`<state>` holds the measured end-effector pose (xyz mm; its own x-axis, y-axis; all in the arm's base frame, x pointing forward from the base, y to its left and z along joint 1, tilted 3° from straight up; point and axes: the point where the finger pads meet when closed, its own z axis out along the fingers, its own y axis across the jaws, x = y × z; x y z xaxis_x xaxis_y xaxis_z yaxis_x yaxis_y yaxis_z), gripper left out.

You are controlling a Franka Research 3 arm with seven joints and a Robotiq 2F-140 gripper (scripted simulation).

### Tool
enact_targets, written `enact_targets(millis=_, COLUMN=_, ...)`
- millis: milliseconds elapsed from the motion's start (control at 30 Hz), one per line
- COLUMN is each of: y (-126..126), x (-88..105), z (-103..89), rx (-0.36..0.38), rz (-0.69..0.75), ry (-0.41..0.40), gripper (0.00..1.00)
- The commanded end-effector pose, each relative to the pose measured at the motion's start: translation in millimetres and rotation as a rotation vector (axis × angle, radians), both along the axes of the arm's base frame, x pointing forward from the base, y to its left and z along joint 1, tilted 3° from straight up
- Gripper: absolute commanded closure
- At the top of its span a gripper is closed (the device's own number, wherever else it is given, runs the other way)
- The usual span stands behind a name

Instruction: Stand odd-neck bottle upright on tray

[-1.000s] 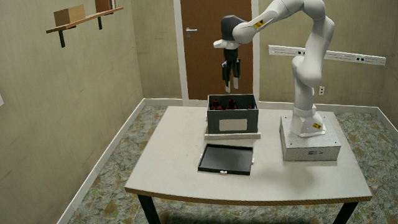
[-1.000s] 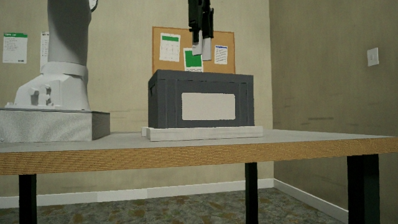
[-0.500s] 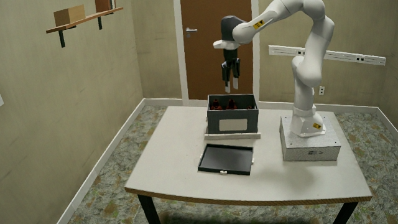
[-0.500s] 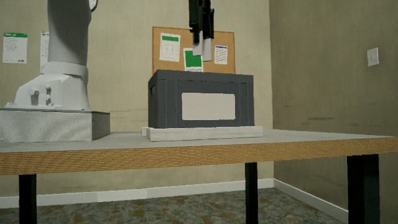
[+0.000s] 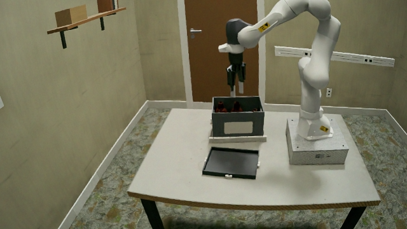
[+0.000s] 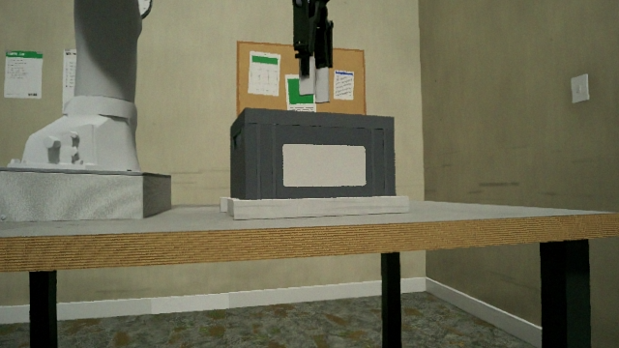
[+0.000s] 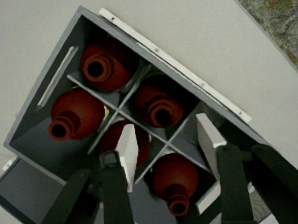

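Observation:
A dark grey crate (image 5: 219, 122) (image 6: 256, 155) (image 7: 27, 143) stands on a white base board (image 5: 238, 138) (image 6: 319, 205) at the middle back of the table. Dividers split it into cells that hold dark red bottles (image 5: 220, 108) (image 7: 100, 66) (image 7: 69, 115) (image 7: 156, 106) (image 7: 174, 179), all seen from above with their mouths up. A fifth bottle (image 7: 140, 149) is half hidden behind one finger. My gripper (image 5: 236, 92) (image 6: 314, 92) (image 7: 166, 132) hangs just above the crate's back part, fingers partly apart with nothing between them. The black tray (image 5: 230, 162) lies empty in front of the crate.
The robot's grey pedestal (image 5: 316, 149) (image 6: 73, 193) stands to the right of the crate in the top view. The table edge (image 5: 254, 203) runs along the front. A wall shelf with boxes (image 5: 71, 16) hangs far to the left.

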<state>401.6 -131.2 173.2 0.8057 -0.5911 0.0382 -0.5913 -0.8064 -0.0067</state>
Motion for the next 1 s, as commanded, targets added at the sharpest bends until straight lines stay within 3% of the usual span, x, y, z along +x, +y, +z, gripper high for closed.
enact_targets(millis=0, y=0, x=2.2, z=-4.8, rx=0.001, rz=0.004, ry=-0.006, gripper=0.56)
enact_targets(millis=967, y=0, x=3.3, z=-25.8, rx=0.001, rz=0.004, ry=-0.006, gripper=0.56)
